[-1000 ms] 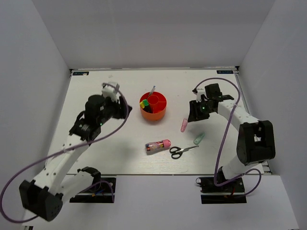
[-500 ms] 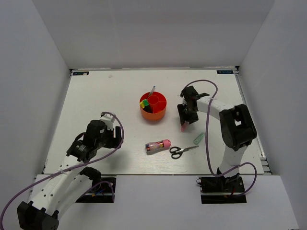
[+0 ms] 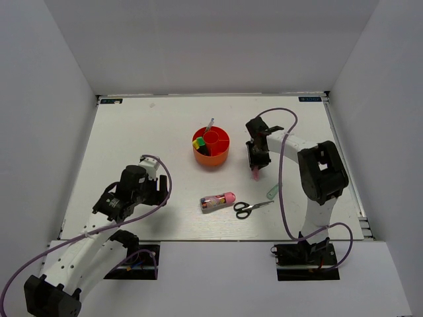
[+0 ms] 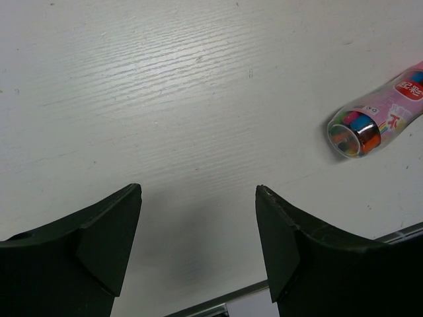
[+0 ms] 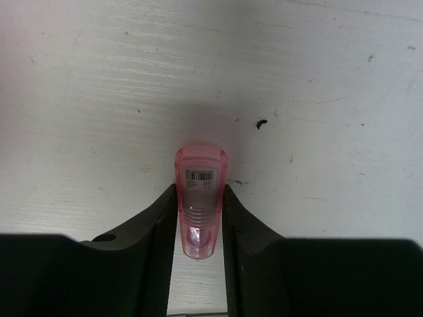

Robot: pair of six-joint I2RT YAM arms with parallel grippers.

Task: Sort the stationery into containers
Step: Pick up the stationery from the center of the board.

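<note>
Against the picture from a second before, the left arm had drawn back from beside the orange-red organiser (image 3: 211, 146) toward the near left of the bench (image 3: 145, 125). The right arm had swung inward and come down over the pink tube (image 3: 254, 174). Since half a second before, little had changed; only the right tool (image 3: 256, 162) sat slightly lower on the tube.

In the right wrist view the right tool (image 5: 198, 206) was clamped on the pink tube (image 5: 200, 198), a dark finger pressed to each side. The tube lay on the bench, right of the organiser. The left tool (image 4: 198, 198) stood wide apart over bare bench, holding nothing.

From above, the right tool covered most of the pink tube, so we saw only its near tip. We could not read the tube's small printed label. The right edge of the left wrist view cut off the clear pink-capped tube (image 4: 373, 112).

That clear tube (image 3: 217, 200) was a see-through cylinder with coloured pieces inside, lying near the bench's front. The black-handled scissors (image 3: 251, 207) lay just to its right, and the pale green tube (image 3: 273, 191) beyond them. The bench was white with a fine grain. The organiser was round, glossy plastic and held green- and yellow-capped markers (image 3: 197, 142) and a thin pen (image 3: 210, 125).
</note>
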